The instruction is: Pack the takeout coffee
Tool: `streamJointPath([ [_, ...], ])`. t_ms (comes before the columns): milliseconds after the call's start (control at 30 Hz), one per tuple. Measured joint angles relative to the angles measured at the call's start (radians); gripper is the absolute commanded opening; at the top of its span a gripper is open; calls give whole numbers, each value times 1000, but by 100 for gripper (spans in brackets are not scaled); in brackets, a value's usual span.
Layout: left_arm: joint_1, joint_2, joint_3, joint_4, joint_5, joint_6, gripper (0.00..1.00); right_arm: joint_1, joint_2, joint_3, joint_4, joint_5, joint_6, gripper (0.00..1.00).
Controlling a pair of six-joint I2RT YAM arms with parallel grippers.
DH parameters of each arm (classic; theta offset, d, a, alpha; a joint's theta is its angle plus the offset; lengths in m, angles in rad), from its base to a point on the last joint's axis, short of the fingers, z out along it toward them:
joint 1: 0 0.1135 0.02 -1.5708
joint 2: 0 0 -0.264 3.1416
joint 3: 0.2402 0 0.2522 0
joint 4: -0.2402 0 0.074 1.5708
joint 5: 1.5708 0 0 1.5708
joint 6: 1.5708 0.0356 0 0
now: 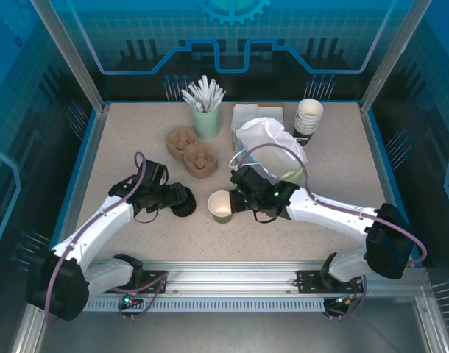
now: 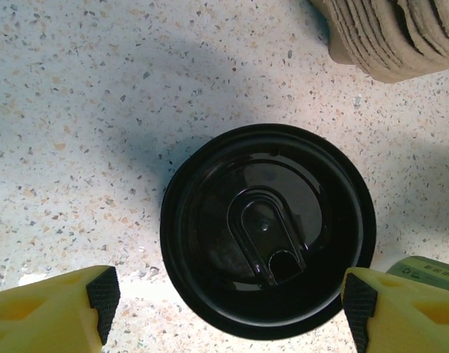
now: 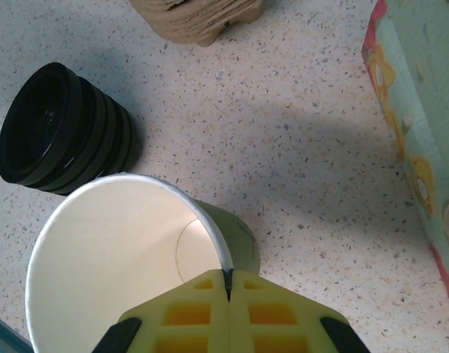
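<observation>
My right gripper (image 3: 228,283) is clenched on the rim of the lidless green paper cup (image 3: 118,254). Just left of it, my left gripper (image 2: 224,298) hangs released, straddling the stack of round black plastic lids (image 2: 267,228).

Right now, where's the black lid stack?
In the top view the black lid stack sits left of centre, under the left gripper, just left of the open cup in the right gripper and nearer the arms than the carrier trays.
</observation>
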Motion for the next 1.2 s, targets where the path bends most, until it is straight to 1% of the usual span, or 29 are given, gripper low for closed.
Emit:
streamJointPath([
  [333,0,61,0,35,-4,-4,72,1,35,0,-7,-19,8,0],
  [367,0,67,0,36,-7,-4,71,1,37,0,-7,-19,8,1],
  [533,0,91,0,49,-21,-3,69,1,42,2,-7,-19,11,14],
  [633,0,101,0,51,-27,-2,64,1,45,3,-10,-20,16,22],
  [867,0,128,0,58,-38,1,57,1,45,31,-52,-19,13,34],
  [967,0,131,0,60,-46,2,54,1,39,54,-72,-19,6,36],
  [1200,0,136,0,61,-61,4,50,1,-21,106,-121,-19,-5,38],
])
